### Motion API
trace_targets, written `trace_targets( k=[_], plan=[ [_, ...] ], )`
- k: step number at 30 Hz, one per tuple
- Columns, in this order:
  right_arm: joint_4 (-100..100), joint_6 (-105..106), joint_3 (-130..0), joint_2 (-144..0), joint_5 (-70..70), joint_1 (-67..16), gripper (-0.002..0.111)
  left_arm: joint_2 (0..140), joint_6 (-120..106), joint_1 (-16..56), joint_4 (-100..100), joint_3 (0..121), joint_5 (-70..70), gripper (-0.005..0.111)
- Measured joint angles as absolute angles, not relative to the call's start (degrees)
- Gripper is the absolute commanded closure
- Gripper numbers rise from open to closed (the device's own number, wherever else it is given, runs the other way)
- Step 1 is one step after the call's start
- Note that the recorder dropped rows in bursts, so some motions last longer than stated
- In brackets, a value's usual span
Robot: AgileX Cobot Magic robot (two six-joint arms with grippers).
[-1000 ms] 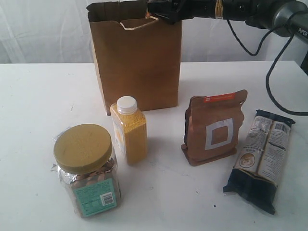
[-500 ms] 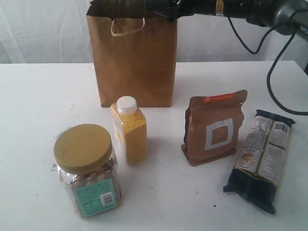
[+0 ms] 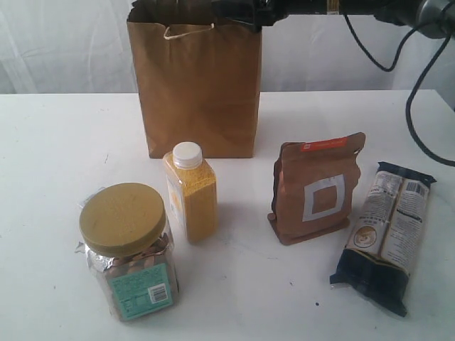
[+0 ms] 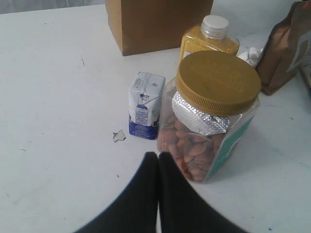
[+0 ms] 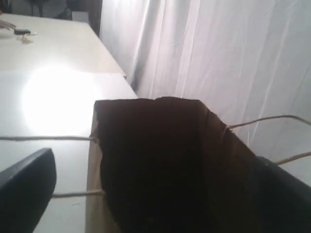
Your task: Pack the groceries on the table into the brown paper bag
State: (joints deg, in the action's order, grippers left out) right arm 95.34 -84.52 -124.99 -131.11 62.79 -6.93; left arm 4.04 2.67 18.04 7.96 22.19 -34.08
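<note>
desk (image 3: 57,142) is carrying everything, brown paper bag (image 3: 199,92) is standing upright at its far side, and the right tool (image 3: 238,13) is hanging spread wide right over the bag mouth; bag is looking light, so any finger catching the rim on the way out is risking tipping or dragging it. Inside is reading as plain dark in the right wrist view, so I'm not seeing what's in there. Long dark-blue/cream packet (image 3: 387,234) is lying near the right desk edge; likely jamming across the mouth if it's going in flat. Copper-brown pouch (image 3: 316,188) is standing on its own base, probably toppling on a glancing touch. Yellow-lidded clear jar (image 3: 131,256) is sitting near the left tool (image 4: 158,165), whose fingers are pressed together. It's wide and smooth, so slipping out of a shallow pinch is the worry. Yellow white-capped bottle (image 3: 190,195) and small white-blue carton (image 4: 144,104) are crowding the jar, so they're getting knocked if the approach is sloppy. Cord handles (image 3: 188,30) are lying close to the right fingers, snag risk
</note>
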Motion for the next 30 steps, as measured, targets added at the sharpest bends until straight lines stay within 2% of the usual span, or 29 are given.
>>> trace_targets(
  k=[10,13,21,25,30],
  plan=[
    [100.2,-93.1,-125.0,-126.7,63.8,-2.0,0.003,4.0,2.7,18.0,8.0,22.2,-34.1,0.107],
    [100.3,-95.5,-125.0,-124.4,67.9,1.0,0.003,4.0,2.7,18.0,8.0,22.2,-34.1,0.107],
    [100.4,-118.3,-125.0,-119.8,69.7,16.3,0.003,4.0,2.7,18.0,8.0,22.2,-34.1,0.107],
    [100.4,-120.1,-121.5,-119.0,69.7,24.4,0.003,4.0,2.7,18.0,8.0,22.2,-34.1,0.107],
    [100.4,-120.4,-112.6,-118.7,69.7,29.2,0.003,4.0,2.7,18.0,8.0,22.2,-34.1,0.107]
  ],
)
